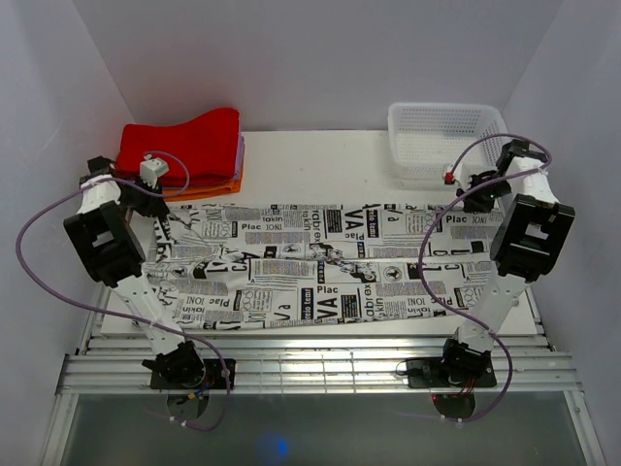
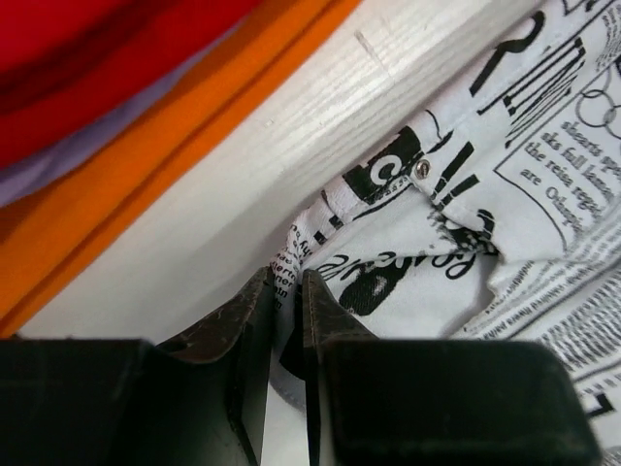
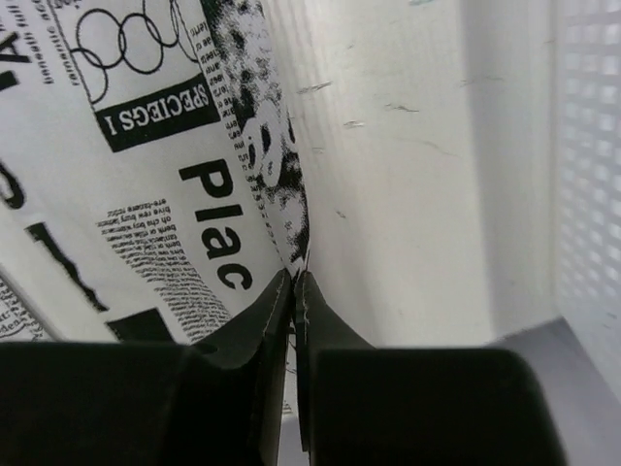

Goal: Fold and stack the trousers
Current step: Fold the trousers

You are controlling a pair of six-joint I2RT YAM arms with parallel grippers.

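The trousers (image 1: 330, 262), white with black newspaper print, lie spread flat across the table from left to right. My left gripper (image 1: 155, 197) sits at their far-left corner. In the left wrist view the left gripper (image 2: 288, 291) is shut on a bunched fold of the trousers (image 2: 466, 223), and cloth shows between its two fingers. My right gripper (image 1: 468, 192) is at the far-right corner. In the right wrist view the right gripper (image 3: 294, 279) is shut, with the thin edge of the trousers (image 3: 146, 175) pinched at its tips.
A stack of folded red, purple and orange cloths (image 1: 184, 150) lies at the back left, close beside the left gripper. A white mesh basket (image 1: 441, 141) stands at the back right, just behind the right gripper. The white table (image 1: 320, 160) shows bare behind the trousers.
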